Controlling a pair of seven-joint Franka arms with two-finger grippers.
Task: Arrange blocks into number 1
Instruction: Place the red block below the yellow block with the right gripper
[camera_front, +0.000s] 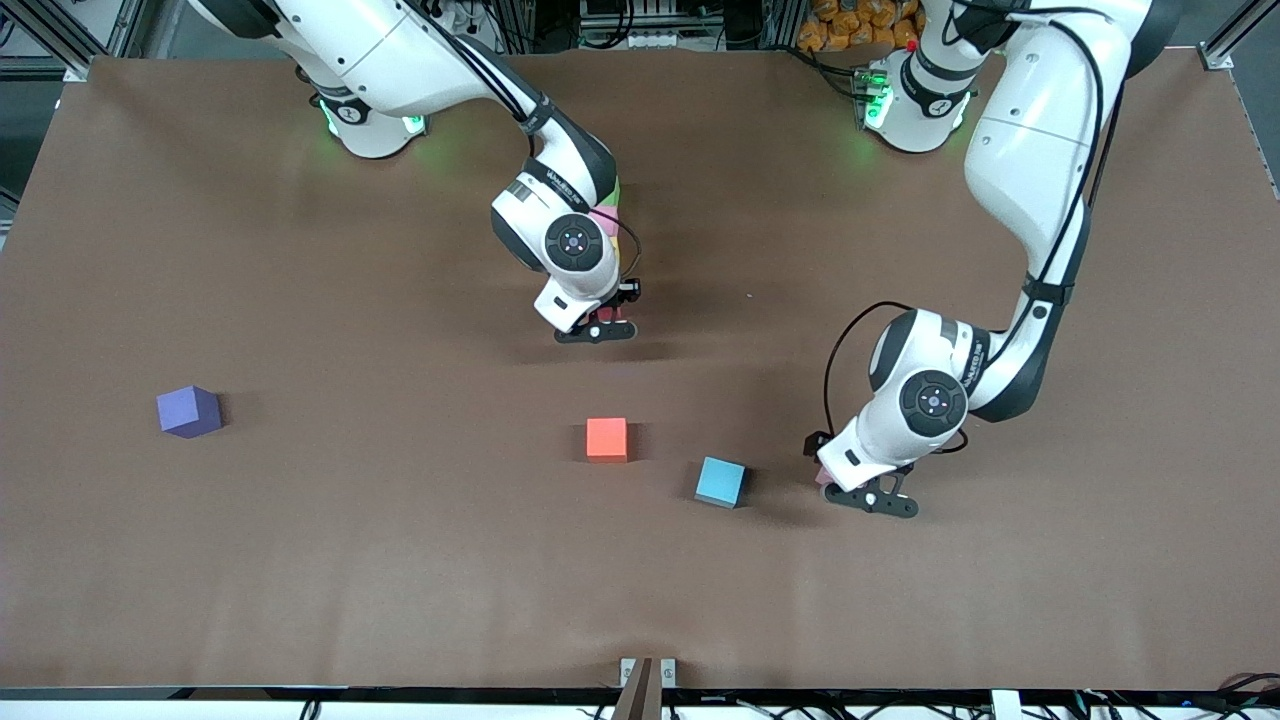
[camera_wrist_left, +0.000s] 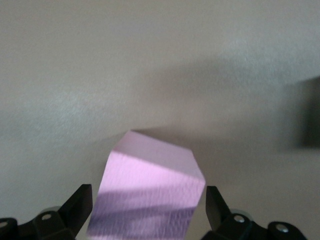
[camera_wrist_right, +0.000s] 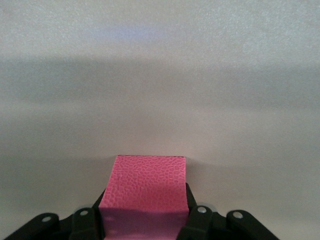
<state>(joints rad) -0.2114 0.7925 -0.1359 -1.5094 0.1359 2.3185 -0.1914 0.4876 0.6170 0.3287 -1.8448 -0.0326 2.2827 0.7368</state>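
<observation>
Between open left fingers (camera_wrist_left: 206, 205) (low) sits a pink block (camera_wrist_left: 150, 192)

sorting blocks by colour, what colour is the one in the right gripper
Pink. The block held by the right gripper shows best in the right wrist view.

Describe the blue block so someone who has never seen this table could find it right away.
Start at the left gripper, low over the brown table. Just beside it, toward the right arm's end, lies the blue block. It is the only blue one, slightly nearer the front camera than the orange-red block.
</observation>
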